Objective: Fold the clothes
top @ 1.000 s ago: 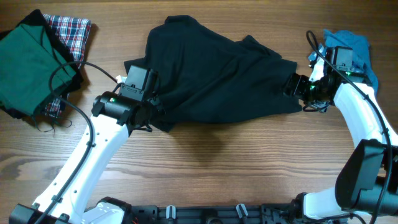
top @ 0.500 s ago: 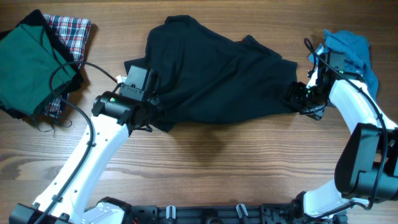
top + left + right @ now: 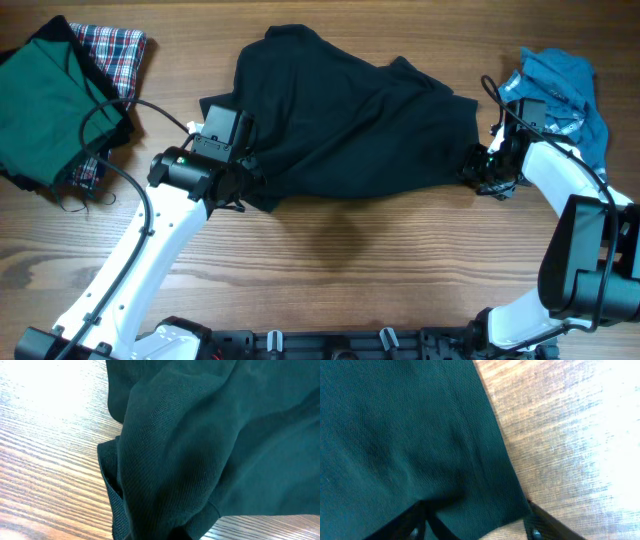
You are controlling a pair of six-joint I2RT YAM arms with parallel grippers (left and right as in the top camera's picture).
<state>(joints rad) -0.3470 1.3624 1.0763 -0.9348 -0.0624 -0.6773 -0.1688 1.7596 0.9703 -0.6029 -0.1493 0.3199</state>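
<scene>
Left gripper (image 3: 243, 172): clenched, buried in the left edge of the black shirt (image 3: 350, 130). In the left wrist view the cloth gathers in a thick fold toward the bottom of the frame; the pinch itself is hidden under the fabric.

Right gripper (image 3: 478, 165): jaws parted, set at the shirt's right edge. In the right wrist view its two dark fingers (image 3: 540, 527) show at the bottom, one on each side of the hem. The shirt's corner lies between them, not clamped.

Writing, labels: none I can read in any view. One small green light glows on the left arm (image 3: 183, 158).

Count of cloth: four pieces.
- 1 black shirt, mid-table at the far side, spread but rumpled, lying between the two grippers.
- 1 blue garment (image 3: 560, 85), crumpled at the far right, just beyond the right arm's wrist and apart from the shirt.
- 1 green garment (image 3: 45, 100), far left, with a black cable (image 3: 100, 115) looping across it.
- 1 plaid cloth (image 3: 110, 50), red, white and blue check, showing from under the green one.

Arms: two, white with black joints. Wooden table (image 3: 350, 260) shows bare grain in front of the shirt.
</scene>
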